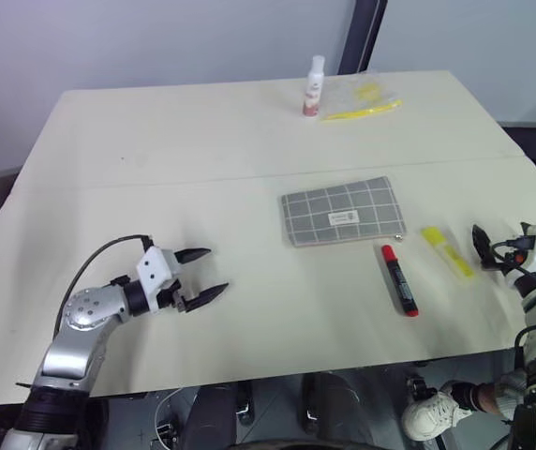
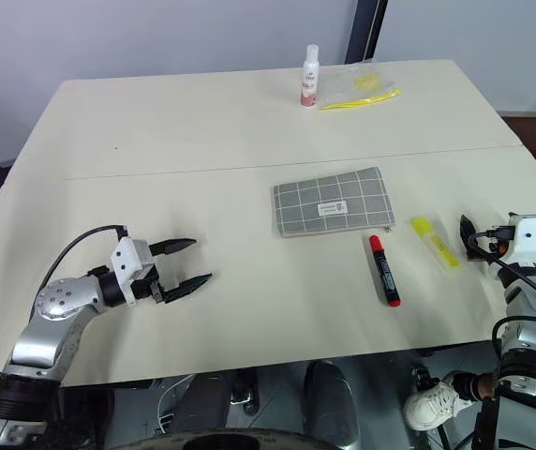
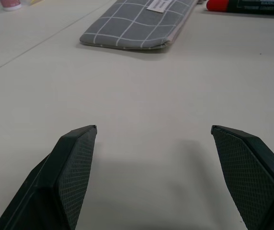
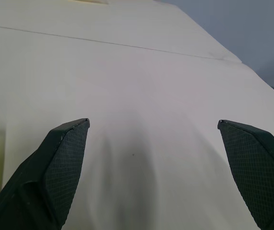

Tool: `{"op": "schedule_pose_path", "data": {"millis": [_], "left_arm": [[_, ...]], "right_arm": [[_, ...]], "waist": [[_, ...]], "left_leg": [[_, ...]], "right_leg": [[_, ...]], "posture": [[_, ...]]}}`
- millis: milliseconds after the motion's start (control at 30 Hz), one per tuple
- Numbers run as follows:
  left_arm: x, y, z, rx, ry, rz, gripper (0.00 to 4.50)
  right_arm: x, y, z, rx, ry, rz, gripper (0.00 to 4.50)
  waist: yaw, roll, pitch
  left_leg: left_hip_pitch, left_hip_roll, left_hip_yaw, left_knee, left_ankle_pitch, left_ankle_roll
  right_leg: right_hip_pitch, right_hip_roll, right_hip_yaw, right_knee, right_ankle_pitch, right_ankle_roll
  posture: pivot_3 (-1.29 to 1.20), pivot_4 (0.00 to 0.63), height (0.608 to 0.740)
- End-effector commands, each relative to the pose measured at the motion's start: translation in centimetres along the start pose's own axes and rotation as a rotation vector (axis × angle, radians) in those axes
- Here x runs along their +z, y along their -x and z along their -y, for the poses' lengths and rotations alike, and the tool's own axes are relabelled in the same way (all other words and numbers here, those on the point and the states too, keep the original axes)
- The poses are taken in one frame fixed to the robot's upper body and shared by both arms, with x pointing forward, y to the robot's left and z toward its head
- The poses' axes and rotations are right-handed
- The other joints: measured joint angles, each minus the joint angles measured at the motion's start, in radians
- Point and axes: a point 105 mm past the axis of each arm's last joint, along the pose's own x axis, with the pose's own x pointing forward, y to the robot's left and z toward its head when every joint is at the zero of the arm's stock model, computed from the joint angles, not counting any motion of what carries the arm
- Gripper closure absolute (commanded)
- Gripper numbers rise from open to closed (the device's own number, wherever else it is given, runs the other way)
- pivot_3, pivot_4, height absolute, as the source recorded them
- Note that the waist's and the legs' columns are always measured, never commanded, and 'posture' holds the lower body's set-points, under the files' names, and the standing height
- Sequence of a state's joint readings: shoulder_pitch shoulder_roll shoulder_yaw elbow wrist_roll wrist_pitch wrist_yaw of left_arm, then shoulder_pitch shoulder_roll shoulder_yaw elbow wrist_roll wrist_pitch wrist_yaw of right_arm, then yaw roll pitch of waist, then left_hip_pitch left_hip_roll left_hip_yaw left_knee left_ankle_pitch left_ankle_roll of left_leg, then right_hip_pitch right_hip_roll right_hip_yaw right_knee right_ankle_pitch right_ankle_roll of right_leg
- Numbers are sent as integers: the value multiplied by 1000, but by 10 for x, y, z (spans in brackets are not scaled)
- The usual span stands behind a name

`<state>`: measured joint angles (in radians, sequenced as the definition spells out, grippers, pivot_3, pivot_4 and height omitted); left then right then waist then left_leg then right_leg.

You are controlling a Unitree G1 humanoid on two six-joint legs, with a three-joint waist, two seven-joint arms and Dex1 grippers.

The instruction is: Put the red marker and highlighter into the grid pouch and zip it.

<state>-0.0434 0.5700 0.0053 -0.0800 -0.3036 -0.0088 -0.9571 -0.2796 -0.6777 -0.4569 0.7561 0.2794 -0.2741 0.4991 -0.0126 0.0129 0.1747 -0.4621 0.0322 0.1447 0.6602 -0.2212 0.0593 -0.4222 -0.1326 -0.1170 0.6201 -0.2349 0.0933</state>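
Observation:
The grey grid pouch [image 1: 343,211] lies flat at the table's middle, with its white label facing up. Just in front of its right end lies the red marker [image 1: 399,278], red cap toward the pouch. To the marker's right is the yellow highlighter [image 1: 447,250]. My left gripper [image 1: 217,270] hovers open and empty over the near left of the table, pointing toward the pouch [image 3: 137,24] and well short of it. My right gripper [image 1: 482,246] is open and empty at the table's right edge, just right of the highlighter.
A small white bottle [image 1: 314,86] with a pink label and a clear plastic bag [image 1: 364,97] of thin yellow items stand at the far edge. A seam crosses the table behind the pouch. A white shoe [image 1: 427,417] shows below the near edge.

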Motion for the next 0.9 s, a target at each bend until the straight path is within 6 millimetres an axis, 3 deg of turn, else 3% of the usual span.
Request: {"op": "schedule_pose_path", "data": {"millis": [33,633,900], "left_arm": [[8,-4,5,-17,-35,31,474],[9,-5,-5,11,-79,38,474],[9,-8,-10,34,-112,37,474]], "right_arm": [[10,1,10,-35,7,42,46],[14,-1,11,-30,16,55,46],[23,-8,-1,18,5,85,46]], "waist": [[0,0,0],[-1,0,0],[-1,0,0]], "left_leg": [[0,0,0,0,0,0],[0,0,0,0,0,0],[0,0,0,0,0,0]], "right_leg": [[0,0,0,0,0,0],[0,0,0,0,0,0],[1,0,0,0,0,0]], "posture": [[0,150,740],[0,150,740],[0,150,740]]}}
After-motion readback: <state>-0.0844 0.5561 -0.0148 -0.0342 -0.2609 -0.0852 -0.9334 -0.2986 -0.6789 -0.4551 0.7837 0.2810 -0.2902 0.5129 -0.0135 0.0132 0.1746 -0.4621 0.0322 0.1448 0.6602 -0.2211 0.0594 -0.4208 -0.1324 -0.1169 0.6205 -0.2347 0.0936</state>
